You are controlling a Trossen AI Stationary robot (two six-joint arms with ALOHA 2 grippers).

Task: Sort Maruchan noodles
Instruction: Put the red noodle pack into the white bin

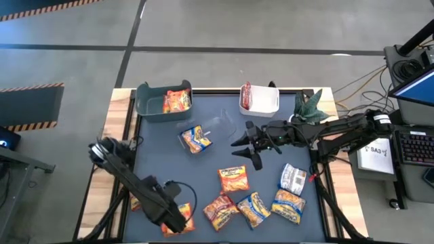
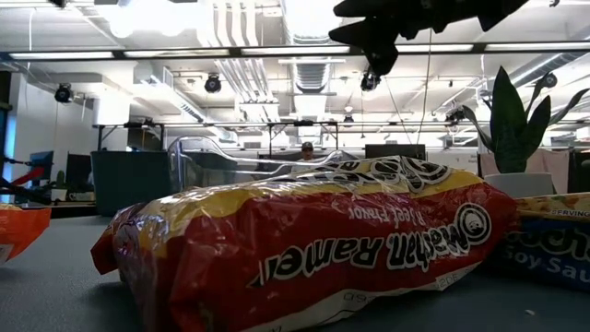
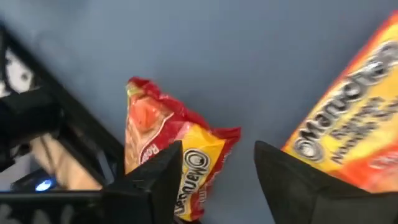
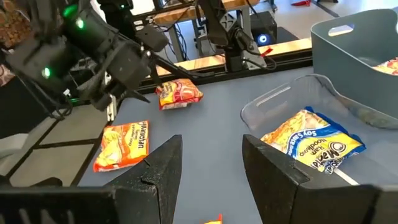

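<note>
1. the left gripper (image 3: 214, 171), jaws parted and holding nothing, is hovering over a red-yellow packet (image 3: 168, 140) at the mat's near-left corner.
2. the right gripper (image 4: 211, 163), open and empty, is hanging mid-mat near the clear bin (image 4: 298, 102).
3. next, the left is needing to drop and pinch.

Floor (image 1: 203, 27): grey concrete, dark seams, hazard-striped tape (image 1: 30, 87) at left.
Ceiling (image 2: 138, 65): exposed ducts, fluorescent strip lights (image 2: 111, 55).
Plant (image 2: 512, 129): snake plant, table's far corner.
Side desk (image 1: 413, 146): keyboard, cables.
</note>
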